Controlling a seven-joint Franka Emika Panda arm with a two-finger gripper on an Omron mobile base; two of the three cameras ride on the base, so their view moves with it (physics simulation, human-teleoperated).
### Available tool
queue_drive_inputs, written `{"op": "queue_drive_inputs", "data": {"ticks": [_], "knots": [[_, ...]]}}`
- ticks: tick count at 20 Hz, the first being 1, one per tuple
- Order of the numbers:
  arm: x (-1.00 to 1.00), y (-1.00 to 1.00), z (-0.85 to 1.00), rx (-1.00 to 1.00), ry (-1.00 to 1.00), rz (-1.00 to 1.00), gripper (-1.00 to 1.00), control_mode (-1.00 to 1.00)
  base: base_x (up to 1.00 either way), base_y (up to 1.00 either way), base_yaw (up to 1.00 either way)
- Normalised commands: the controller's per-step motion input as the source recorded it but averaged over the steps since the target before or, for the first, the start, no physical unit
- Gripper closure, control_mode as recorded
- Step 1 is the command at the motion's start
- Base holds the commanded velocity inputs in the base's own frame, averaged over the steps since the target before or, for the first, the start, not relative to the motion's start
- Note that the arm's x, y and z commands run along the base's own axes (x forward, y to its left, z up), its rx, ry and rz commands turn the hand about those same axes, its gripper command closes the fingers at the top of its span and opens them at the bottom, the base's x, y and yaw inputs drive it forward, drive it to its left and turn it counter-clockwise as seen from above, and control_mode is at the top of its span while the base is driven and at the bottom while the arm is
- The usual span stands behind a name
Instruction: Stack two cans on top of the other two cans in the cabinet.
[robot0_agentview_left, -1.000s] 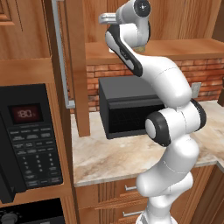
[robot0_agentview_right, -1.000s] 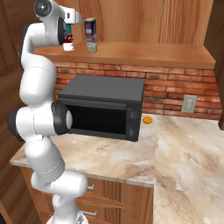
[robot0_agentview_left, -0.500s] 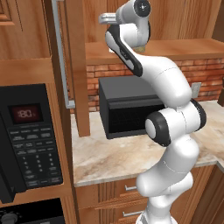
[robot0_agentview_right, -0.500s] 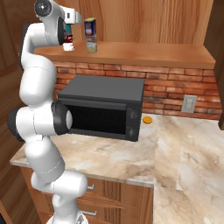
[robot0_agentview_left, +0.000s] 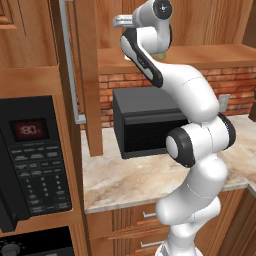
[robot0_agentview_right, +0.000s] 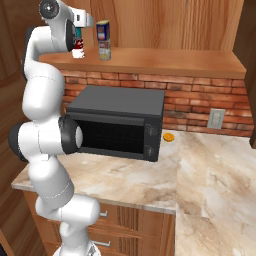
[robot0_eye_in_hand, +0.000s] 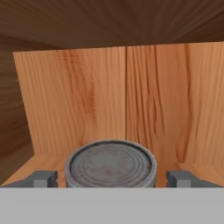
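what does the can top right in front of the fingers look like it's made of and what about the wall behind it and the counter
The can top looks like dull grey metal: pressed concentric rings, a raised rim, faint smudging. The cabinet's back wall appears to be matte light wood planks, with visible grain and a vertical seam. The counter looks like polished beige marble or a stone imitation, judging by its veining.

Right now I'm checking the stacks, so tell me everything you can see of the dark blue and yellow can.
The dark blue and yellow can is a small upright tin with a grey metal top and dark blue and yellow label. It stands on the greenish-beige can, which rests on the cabinet shelf. Nothing else touches it; the open gripper is off to its left.
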Motion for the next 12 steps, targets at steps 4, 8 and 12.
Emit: {"op": "queue_drive_inputs", "data": {"ticks": [4, 8, 12], "knots": [[0.0, 0.0, -0.01, 0.0, 0.03, 0.0, -1.0, -1.0, 0.0, 0.0, 0.0], [-0.06, 0.0, -0.05, 0.0, 0.02, 0.0, -1.0, -1.0, 0.0, 0.0, 0.0], [-0.12, 0.01, 0.0, 0.0, 0.0, 0.0, -1.0, -1.0, 0.0, 0.0, 0.0]]}}
